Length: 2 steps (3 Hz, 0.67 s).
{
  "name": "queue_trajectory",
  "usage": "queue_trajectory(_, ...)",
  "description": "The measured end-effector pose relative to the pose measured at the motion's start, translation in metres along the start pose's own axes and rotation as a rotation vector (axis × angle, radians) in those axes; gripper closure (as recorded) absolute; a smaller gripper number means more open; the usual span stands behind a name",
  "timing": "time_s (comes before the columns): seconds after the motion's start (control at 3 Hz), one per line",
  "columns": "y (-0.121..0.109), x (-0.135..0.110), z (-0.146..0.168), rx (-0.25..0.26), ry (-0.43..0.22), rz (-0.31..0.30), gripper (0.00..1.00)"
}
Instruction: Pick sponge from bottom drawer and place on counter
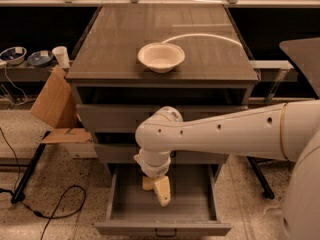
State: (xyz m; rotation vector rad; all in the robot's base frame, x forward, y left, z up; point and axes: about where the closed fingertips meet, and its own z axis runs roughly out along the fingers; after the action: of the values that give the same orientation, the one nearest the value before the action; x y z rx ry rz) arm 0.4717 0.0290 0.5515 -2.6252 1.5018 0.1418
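I had the gripper point(161, 190) low inside the open bottom drawer point(114, 196), hanging from the wrist and pointed down at the drawer floor. From this angle I could not tell whether the pincer was wide, narrow or holding anything. The sponge point(146, 183) lay in the drawer right against the gripper's left side, only a pale yellow corner of it showing, the rest hidden behind the wrist; whether the two touched I could not say. The drawer was pulled well out, its front panel with the small dark handle near the bottom edge of the view. The white arm point(225, 133) reached in from the right, crossing in front of the two upper drawers point(110, 116), which were shut. Above them the counter point(110, 49) carried a white bowl point(161, 57) near its front edge, about at the middle. To the left of the cabinet a cardboard box point(54, 103) leaned with its flap open, and behind it a low shelf held a paper cup point(61, 56) and two small dishes point(26, 57). A black cable point(62, 200) looped over the speckled floor point(30, 224) at the lower left.
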Motion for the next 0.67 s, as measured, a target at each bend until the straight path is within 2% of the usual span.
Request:
queue_trajectory(0.33,0.0,-0.001,0.001,0.001,-0.003,-0.003,0.0)
queue_trajectory(0.67,-0.016,-0.01,0.026,0.008,-0.015,-0.021,0.0)
